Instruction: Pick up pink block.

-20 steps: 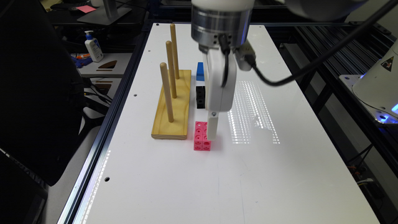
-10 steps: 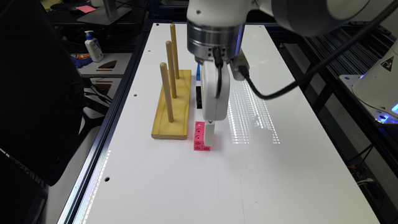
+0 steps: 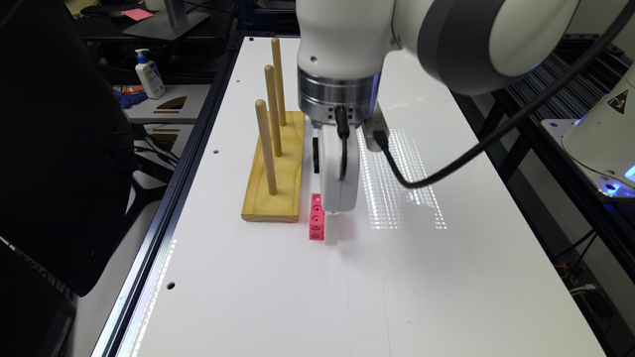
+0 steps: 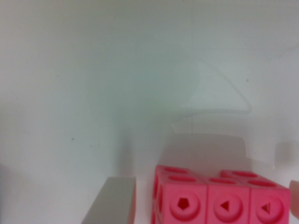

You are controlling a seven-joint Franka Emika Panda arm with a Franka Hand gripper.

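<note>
The pink block (image 3: 316, 217) is mostly tucked behind the white gripper (image 3: 331, 229) at lower centre of the exterior view, just one narrow side peeking out on the exterior view's left. Up close in the wrist view, the pink block (image 4: 219, 198) is cut off by the frame's edge and soft with blur. Behind the gripper body, a dark block (image 3: 315, 154) shows as a thin sliver, too hidden to make out.

pink block (image 3: 316, 217) | joined holed cubes | flat on white table | beside wooden base
</note>
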